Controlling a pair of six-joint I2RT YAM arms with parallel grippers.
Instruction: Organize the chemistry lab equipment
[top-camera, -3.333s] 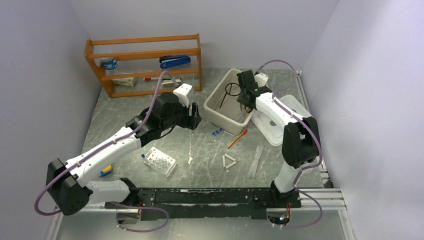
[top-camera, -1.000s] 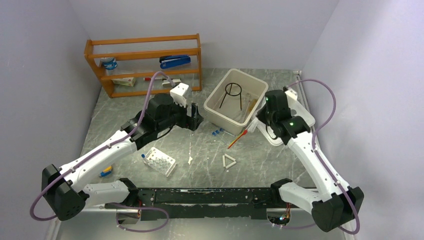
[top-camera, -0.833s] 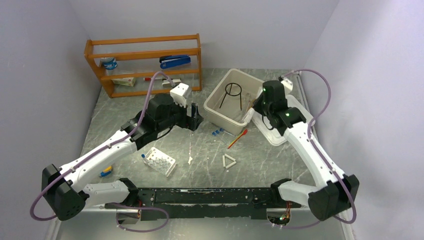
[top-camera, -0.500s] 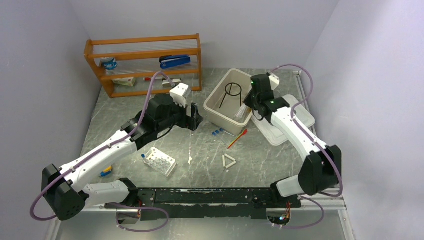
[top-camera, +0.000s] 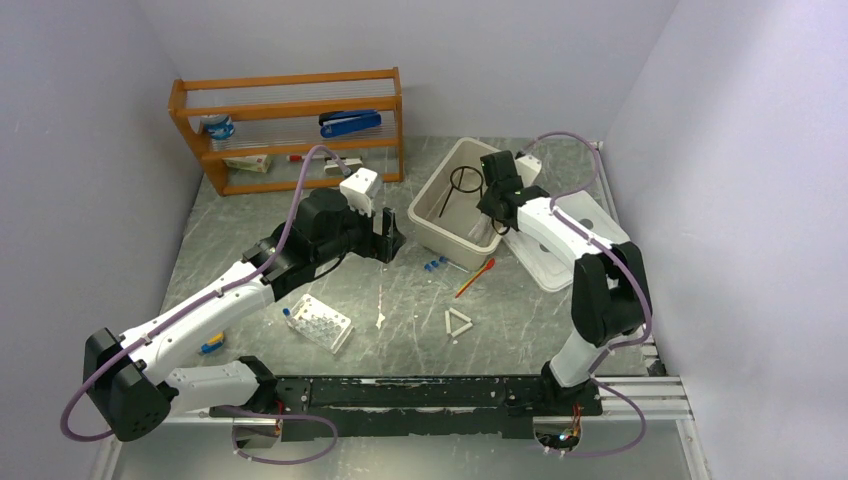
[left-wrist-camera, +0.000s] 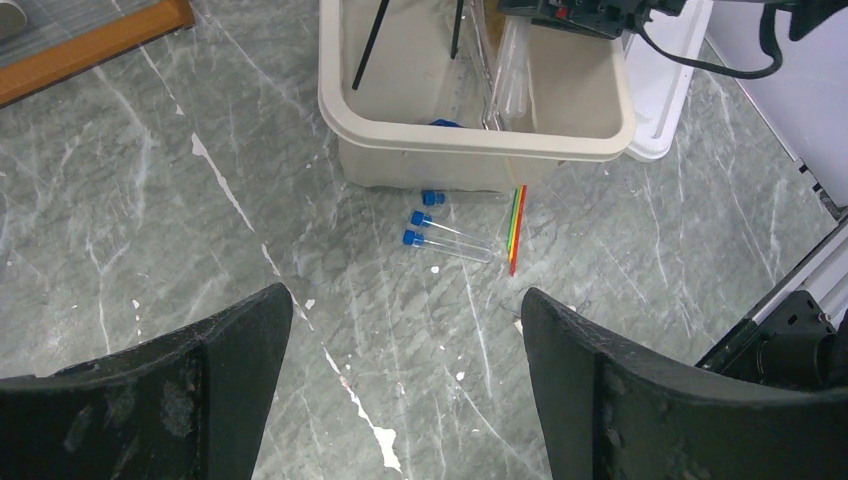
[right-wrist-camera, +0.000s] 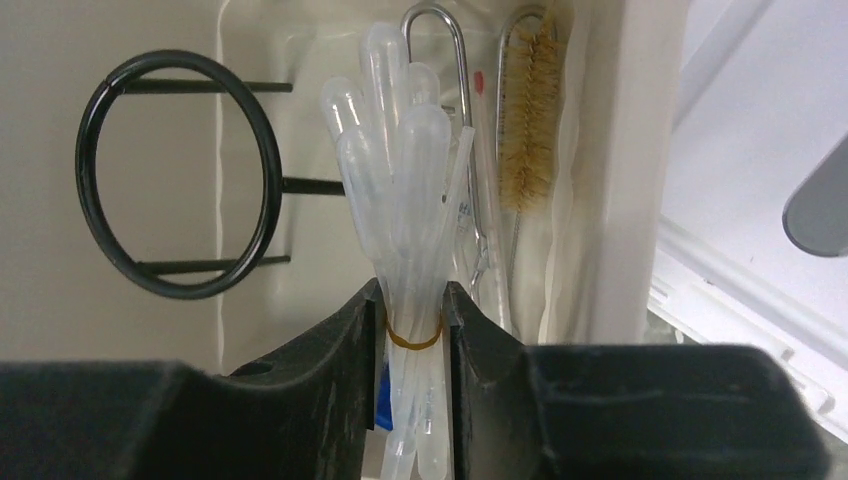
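From above, the right gripper (top-camera: 495, 200) hangs over the right half of the beige bin (top-camera: 428, 222), just beside the black tripod (top-camera: 463, 182) standing inside it. A moment earlier its wrist sat nearer the bin's right rim. It has since shifted left toward the middle, and the elbow has folded in. The left arm has not moved. The left gripper (top-camera: 388, 232) hovers over bare table just left of the bin. In front of the bin lie the blue-capped vials (top-camera: 433, 265), the coloured plastic spoons and the white triangle (top-camera: 459, 323), with the holed rack (top-camera: 318, 322) farther left. A white lid (top-camera: 560, 268) lies just beside the bin's right wall, and the wooden shelf (top-camera: 290, 130) stands well apart at the back.

From the left wrist, the jaws are spread wide with nothing between them. The vials lie ahead, close to the bin's near wall, with open table on both sides.

From the right wrist, the fingers (right-wrist-camera: 350, 340) are clenched on a bundle of clear tubes (right-wrist-camera: 405, 190) at its rubber band (right-wrist-camera: 413, 338), bulb ends pointing forward over the bin floor. The tripod's ring lies left of the bundle. The metal forceps (right-wrist-camera: 463, 70) and the brush (right-wrist-camera: 530, 110) lie to its right, along the bin wall. Whether the bundle touches the floor cannot be told.
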